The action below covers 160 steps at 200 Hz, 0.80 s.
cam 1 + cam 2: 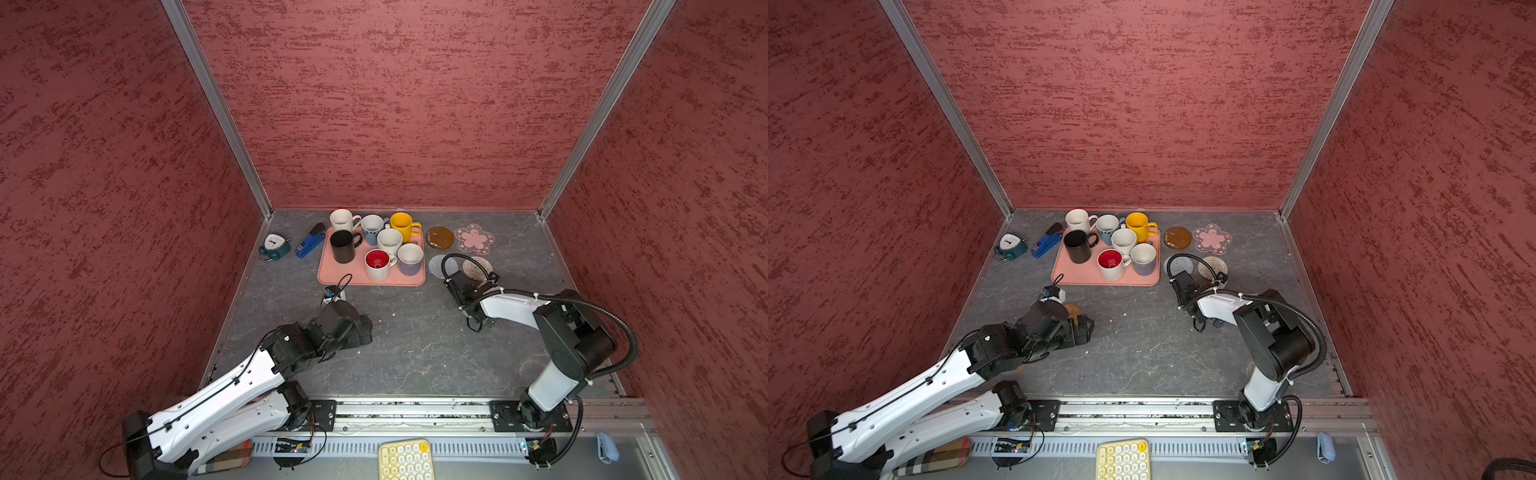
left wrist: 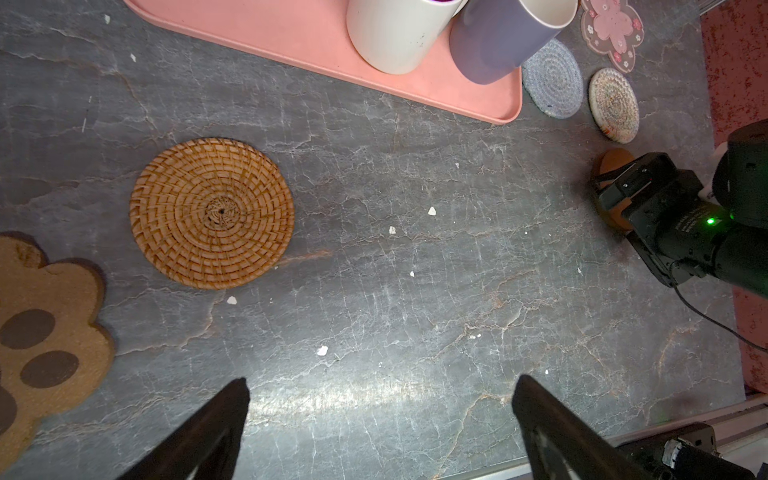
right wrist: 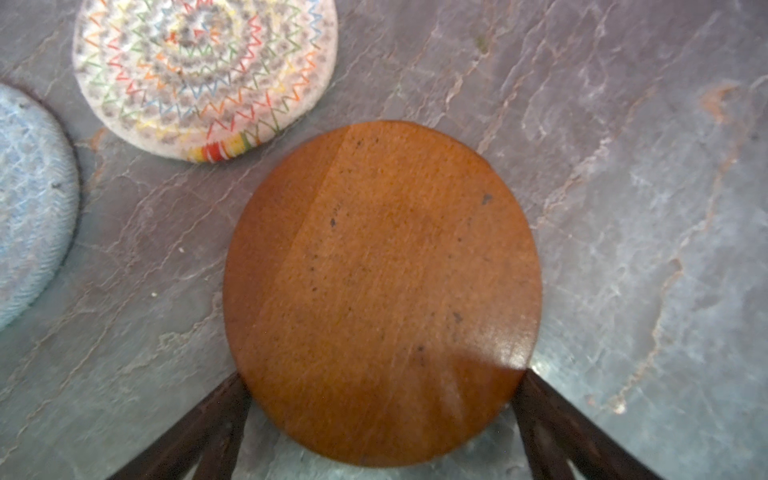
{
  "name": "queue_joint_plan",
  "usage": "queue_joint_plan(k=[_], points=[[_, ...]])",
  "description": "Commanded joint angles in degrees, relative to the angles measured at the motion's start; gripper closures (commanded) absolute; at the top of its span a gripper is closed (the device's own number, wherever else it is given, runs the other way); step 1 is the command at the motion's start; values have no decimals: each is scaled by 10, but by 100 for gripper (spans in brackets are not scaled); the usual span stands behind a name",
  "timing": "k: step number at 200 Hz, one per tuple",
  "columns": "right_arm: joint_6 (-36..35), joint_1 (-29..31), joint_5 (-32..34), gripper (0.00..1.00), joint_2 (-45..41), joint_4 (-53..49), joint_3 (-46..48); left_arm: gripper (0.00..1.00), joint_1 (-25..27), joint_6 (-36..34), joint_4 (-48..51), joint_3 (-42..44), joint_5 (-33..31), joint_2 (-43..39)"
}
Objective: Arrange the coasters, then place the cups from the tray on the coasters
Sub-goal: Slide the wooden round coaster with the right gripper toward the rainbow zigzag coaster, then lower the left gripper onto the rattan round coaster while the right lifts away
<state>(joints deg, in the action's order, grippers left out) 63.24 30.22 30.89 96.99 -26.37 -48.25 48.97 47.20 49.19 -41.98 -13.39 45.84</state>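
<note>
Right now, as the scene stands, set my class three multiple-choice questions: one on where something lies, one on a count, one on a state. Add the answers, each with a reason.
1. Where does the pink flower coaster lie?
A. On the table, beside an amber-brown disc, right of the tray
B. On the tray
C. Under a mug

2. How many mugs are in view?
A. Five
B. Seven
C. Nine

3. How do the left arm's fingers stand?
A. Shut on a mug
B. Shut on a coaster
C. Open, over bare table

Answers:
1 A: both top views show it flat on the grey surface next to the disc.
2 B: seven rims can be counted in both top views.
3 C: the left wrist view shows them spread with nothing between.
</note>
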Motion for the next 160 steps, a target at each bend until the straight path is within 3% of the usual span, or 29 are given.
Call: queue_joint_plan(k=[1,83,127,160], points=[[-36,-2,-25,2,-29,7,15,1,-10,-13,-9,7,15,-1],[-138,-3,-25,1,-212,45,43,1,-78,-31,68,-26,13,20],[-272,-3,-141,1,-342,131,77,0,-145,-57,57,-18,49,26],[-312,-2,-215,1,-421,174,106,3,-186,-67,9,-3,49,64]])
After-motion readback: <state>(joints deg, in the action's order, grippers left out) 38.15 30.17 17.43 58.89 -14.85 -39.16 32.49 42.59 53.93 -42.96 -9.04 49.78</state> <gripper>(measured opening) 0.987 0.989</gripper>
